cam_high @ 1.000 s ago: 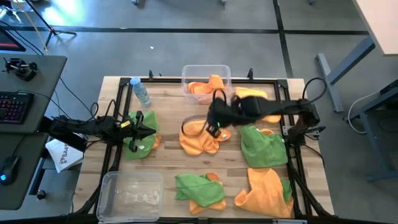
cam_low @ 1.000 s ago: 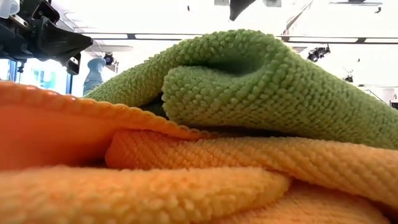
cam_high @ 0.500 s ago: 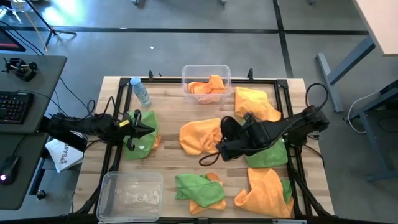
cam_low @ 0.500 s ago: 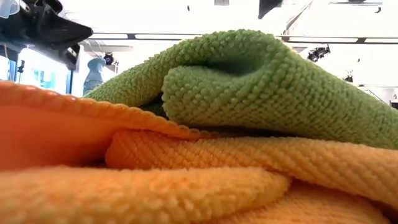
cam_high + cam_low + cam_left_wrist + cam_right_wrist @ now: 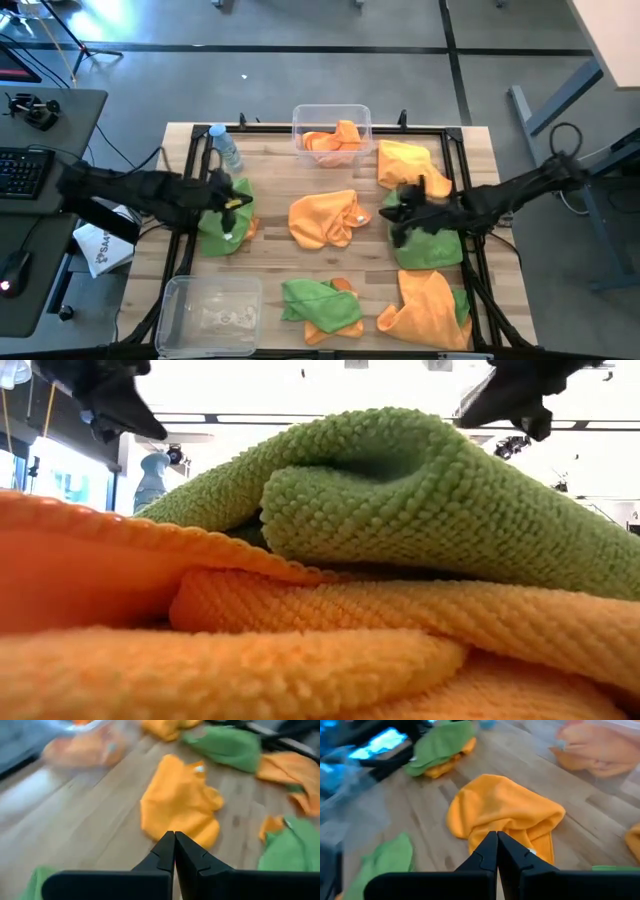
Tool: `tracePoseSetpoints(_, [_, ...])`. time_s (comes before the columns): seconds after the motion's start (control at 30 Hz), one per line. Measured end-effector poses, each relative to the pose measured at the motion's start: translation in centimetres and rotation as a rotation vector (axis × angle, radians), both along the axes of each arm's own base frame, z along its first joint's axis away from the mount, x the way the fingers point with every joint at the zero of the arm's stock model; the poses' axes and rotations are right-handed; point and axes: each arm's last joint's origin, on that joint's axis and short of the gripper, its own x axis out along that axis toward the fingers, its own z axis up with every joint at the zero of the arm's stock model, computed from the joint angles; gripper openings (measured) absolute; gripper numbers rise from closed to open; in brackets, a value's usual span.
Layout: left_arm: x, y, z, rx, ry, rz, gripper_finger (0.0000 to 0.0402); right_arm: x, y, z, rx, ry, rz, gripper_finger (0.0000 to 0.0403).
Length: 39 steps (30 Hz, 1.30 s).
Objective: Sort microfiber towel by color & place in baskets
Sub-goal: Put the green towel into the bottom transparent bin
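The left gripper (image 5: pixel 232 200) hangs over the green towel (image 5: pixel 222 228) at the table's (image 5: pixel 270 190) left side, beside the bottle (image 5: pixel 226 148). Its fingers (image 5: pixel 165 852) are pressed together with nothing between them, and they point toward the orange towel (image 5: pixel 177 810) lying crumpled at mid-table.

The right gripper (image 5: pixel 392 215) is at the left edge of a second green towel (image 5: pixel 425 245) on the right side, just right of that same orange towel (image 5: pixel 325 218). Its fingers (image 5: pixel 490 851) are likewise closed on nothing (the wrist view shows the tips meeting in a single seam), aimed at the orange towel (image 5: pixel 505 815).

The far basket (image 5: pixel 332 115) at the table's back edge holds orange cloth (image 5: pixel 335 140). The near basket (image 5: pixel 210 310) at the front left corner has no towel in it. Another orange towel (image 5: pixel 410 165) lies at back right, close to the far basket. At the front, a green towel over an orange one (image 5: pixel 320 305) sits near the middle, and a large orange towel (image 5: pixel 430 305) with a bit of green beside it lies at front right.

The low view is filled by a green towel (image 5: pixel 420 490) lying on top of orange ones (image 5: pixel 300 640); both arms show only as dark shapes at its upper corners.
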Motion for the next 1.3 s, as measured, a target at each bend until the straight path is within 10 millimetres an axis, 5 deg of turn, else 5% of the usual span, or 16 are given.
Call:
tracePoseSetpoints(0.23, [4.0,-1.0,2.2,-0.137,0.151,0.167,0.0,-6.0,-2.7,-1.4,-0.058,-0.118,0.193,0.0])
tracePoseSetpoints(0.4, [5.9,-1.6,2.4,-0.202,0.265,0.302,0.0,-8.1,-3.7,-2.6,-0.186,-0.224,0.273,0.0])
tracePoseSetpoints(0.67, [5.7,-2.1,0.5,-0.467,0.526,0.635,0.0,-8.3,-4.1,-4.0,-0.303,-0.22,0.29,0.0])
tracePoseSetpoints(1.03, [7.8,-2.8,-2.2,-0.511,0.646,0.675,0.0004,-8.8,-4.4,-4.0,-0.392,-0.199,0.308,0.0])
tracePoseSetpoints(1.3, [8.8,-3.2,-3.7,-0.556,0.726,0.738,0.0075,-9.4,-4.8,-4.3,-0.394,-0.174,0.281,0.0])
